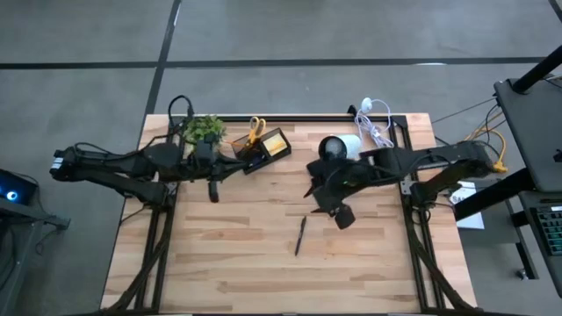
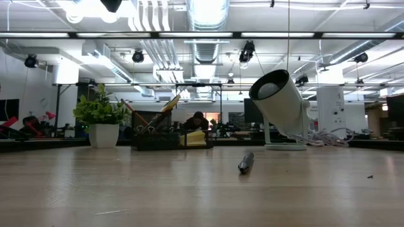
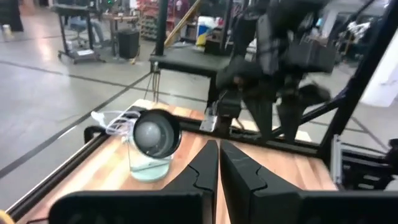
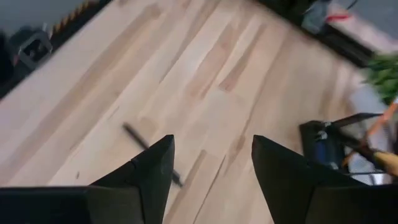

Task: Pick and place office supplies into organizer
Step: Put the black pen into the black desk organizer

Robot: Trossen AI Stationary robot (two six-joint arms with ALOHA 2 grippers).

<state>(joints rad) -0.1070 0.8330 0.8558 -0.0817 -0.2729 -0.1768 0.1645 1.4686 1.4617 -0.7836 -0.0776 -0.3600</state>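
A dark pen (image 1: 300, 235) lies flat on the wooden table, near the middle; it also shows in the low view (image 2: 245, 162) and in the right wrist view (image 4: 149, 152). The black organizer (image 1: 263, 149) stands at the far edge. It holds yellow-handled scissors (image 1: 255, 130) and a yellow sticky-note block (image 1: 277, 143). My right gripper (image 1: 327, 204) hangs open above the table, just far-right of the pen, tilted downward; the pen shows past its fingers (image 4: 211, 168). My left gripper (image 3: 217, 149) is shut on nothing, raised and level beside the organizer's near left side (image 1: 235, 167).
A small green plant (image 1: 204, 130) stands left of the organizer. A white round lamp with a dark inside (image 1: 332, 147) and a white coiled cable (image 1: 378, 123) sit at the far right. The near half of the table (image 1: 263, 272) is bare wood.
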